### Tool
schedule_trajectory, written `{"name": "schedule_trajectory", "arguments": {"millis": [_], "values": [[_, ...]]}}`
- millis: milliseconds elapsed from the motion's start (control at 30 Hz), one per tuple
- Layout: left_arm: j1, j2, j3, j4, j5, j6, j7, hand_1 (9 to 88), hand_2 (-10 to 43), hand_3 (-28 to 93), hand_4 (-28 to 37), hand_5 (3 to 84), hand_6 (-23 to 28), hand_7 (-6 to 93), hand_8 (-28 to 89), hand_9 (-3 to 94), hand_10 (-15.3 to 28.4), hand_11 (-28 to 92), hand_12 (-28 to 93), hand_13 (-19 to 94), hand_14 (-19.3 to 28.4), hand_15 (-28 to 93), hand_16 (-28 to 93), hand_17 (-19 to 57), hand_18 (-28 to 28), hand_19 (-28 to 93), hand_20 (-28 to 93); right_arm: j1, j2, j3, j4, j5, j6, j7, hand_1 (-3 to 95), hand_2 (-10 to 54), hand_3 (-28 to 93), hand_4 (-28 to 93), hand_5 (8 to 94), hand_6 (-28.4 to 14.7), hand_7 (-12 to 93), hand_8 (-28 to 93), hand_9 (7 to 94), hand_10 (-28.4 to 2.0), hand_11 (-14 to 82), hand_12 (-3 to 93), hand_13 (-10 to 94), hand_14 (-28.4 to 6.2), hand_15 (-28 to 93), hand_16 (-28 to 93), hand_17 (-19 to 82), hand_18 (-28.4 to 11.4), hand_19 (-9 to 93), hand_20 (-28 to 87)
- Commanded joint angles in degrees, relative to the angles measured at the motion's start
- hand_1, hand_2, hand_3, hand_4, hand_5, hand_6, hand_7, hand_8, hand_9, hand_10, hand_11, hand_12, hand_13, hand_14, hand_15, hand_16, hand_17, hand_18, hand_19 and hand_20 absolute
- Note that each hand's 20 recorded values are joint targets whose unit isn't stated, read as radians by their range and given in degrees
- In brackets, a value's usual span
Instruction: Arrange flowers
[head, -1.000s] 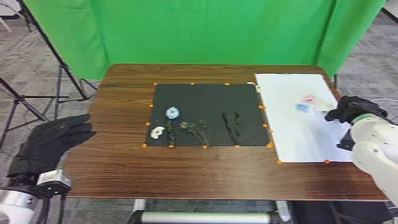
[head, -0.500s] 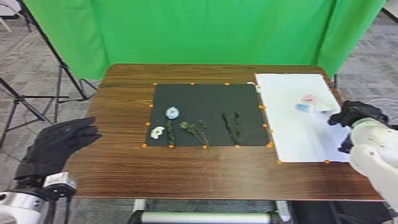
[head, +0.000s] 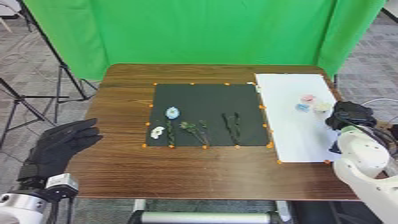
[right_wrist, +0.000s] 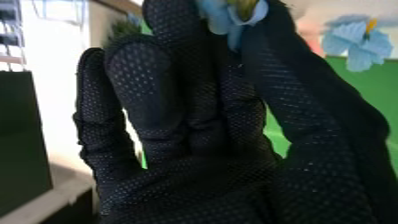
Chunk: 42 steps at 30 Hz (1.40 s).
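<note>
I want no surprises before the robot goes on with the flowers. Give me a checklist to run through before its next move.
1. Left hand clear of the black mat: ok.
2. Pale blue flower at the far end of its upright-lying green stem: ok.
3. Bloom on the pair of thin dark stems: not ok, none there.
4. Pink and light blue loose blooms on the white sheet: ok.
5. Right hand over the black mat: not ok, it is by the sheet's right edge.
6. Blue petals gripped by the right hand: cannot tell.
</note>
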Motion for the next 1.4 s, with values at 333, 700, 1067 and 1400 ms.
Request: {"name": "schedule_trajectory", "arguments": {"millis": [333, 700, 1067, 1400], "values": [[2.3, -1.11, -1.72, -0.83, 0.12, -0.49, -0.26, 27.5, 5.0, 81, -11.4, 48.9, 14.5, 13.3, -8, 42.4, 22.6, 38, 11, 32, 28.4, 63, -12, -8.0, 22.2, 57, 21, 1.3, 2.6, -1.7, -4.1, -2.7, 8.1, -3.2, 51.7, -5.0, 73, -28, 82.4, 0.3, 23, 6, 85.2, -9.3, 28.0, 28.1, 72, -6.2, 69, 24, 28, -21.9, 83, 20], [2.7, -1.35, -3.48, -1.68, 0.93, -1.01, -1.74, 27.4, 5.0, 81, -11.4, 48.8, 14.5, 13.1, -8, 42.3, 22.7, 38, 11, 32, 28.4, 62, -12, -8.1, 22.1, 57, 21, 19.7, -2.8, -22.0, -12.1, 2.7, 7.2, -11.0, 51.0, -4.9, 74, -28, 82.4, 0.2, 23, 7, 85.1, -9.5, 29.0, 28.4, 72, -6.2, 70, 25, 27, -21.9, 83, 20], [0.8, -1.37, -3.33, -1.26, 1.69, -2.13, -3.83, 27.3, 5.2, 81, -11.3, 48.6, 14.5, 12.9, -8, 42.0, 22.5, 38, 11, 32, 28.4, 62, -12, -8.1, 22.1, 57, 21, 26.5, -19.8, -32.5, -6.8, 0.2, 3.3, -13.2, 50.5, -5.2, 75, -28, 82.6, 0.2, 22, 7, 85.2, -9.5, 29.1, 28.6, 72, -6.0, 70, 25, 27, -21.8, 83, 21], [0.1, -1.71, -3.23, -0.95, 1.66, -2.16, -4.21, 27.3, 5.2, 81, -11.0, 48.0, 14.2, 12.0, -7, 41.6, 22.3, 37, 11, 31, 28.4, 62, -12, -8.2, 22.1, 56, 21, 25.5, -26.5, -36.2, -6.3, -2.0, 2.2, -15.3, 50.0, -5.7, 76, -28, 82.9, 0.2, 22, 8, 85.4, -9.5, 29.2, 28.9, 72, -6.1, 70, 26, 26, -21.9, 83, 21]]}}
